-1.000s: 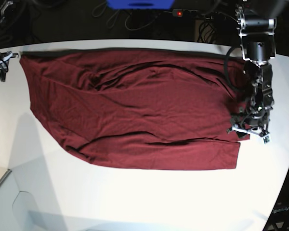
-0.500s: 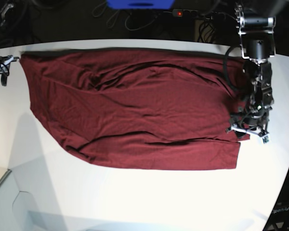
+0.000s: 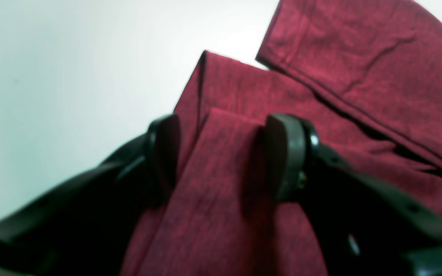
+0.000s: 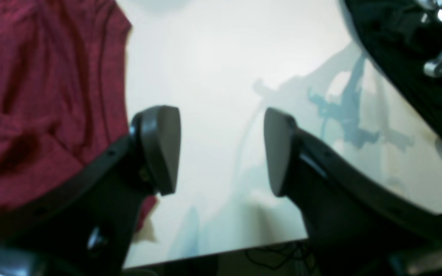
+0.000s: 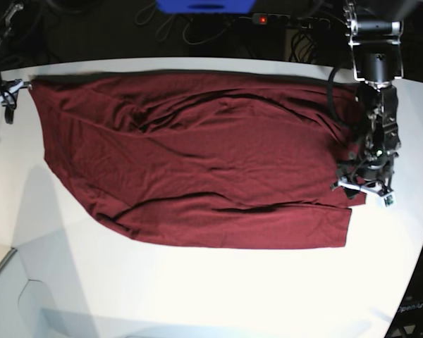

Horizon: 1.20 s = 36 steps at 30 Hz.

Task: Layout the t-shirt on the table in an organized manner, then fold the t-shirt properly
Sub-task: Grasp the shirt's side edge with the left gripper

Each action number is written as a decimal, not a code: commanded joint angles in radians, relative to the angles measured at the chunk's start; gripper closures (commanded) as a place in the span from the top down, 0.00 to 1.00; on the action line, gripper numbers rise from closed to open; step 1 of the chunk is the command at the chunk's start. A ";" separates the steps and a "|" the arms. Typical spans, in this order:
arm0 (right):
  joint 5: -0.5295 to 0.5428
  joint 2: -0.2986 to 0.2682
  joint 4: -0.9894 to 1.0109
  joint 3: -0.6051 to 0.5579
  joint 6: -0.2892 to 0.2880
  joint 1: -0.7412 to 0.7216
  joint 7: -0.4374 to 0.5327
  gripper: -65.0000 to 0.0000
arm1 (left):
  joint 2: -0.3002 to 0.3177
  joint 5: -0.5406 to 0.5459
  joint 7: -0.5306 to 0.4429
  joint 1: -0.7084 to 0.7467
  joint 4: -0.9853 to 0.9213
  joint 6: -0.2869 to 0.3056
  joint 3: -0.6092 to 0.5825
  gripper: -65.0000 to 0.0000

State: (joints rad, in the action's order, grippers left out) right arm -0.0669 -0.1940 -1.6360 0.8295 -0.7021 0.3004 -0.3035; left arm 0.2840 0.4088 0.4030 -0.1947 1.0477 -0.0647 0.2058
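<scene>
The base view shows the whole shirt (image 5: 197, 158) spread across the table (image 5: 218, 289) from 9 to 3 o'clock, something neither wrist view gives. The left wrist view alone shows the left gripper (image 3: 221, 157) spread wide over a folded strip of cloth, with fabric between the fingers but no pinch to be made out; in the base view that claw is a dark tangle at 3 o'clock. The right wrist view shows the right gripper (image 4: 221, 149) wide open over bare table, holding nothing, the shirt's edge at its 9 o'clock; the base view cuts it off at the 10 o'clock edge.
</scene>
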 commanded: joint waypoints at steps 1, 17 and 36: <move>0.014 -0.019 -0.014 0.007 0.004 0.000 0.023 0.53 | 0.013 0.000 -0.022 -0.022 0.010 -0.001 0.004 0.52; 0.012 -0.019 -0.014 0.009 0.004 0.001 0.023 0.53 | 0.013 0.002 -0.025 -0.024 0.019 -0.001 -0.118 0.28; 0.012 -0.006 -0.013 0.009 0.004 0.003 0.023 0.53 | 0.031 0.002 -0.014 -0.009 0.065 -0.002 0.008 0.22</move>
State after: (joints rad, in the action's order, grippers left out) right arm -0.0666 -0.1864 -1.6360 0.8303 -0.7021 0.3004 -0.3023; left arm 0.3012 0.4114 0.4171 -0.1787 1.0889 -0.0685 0.2089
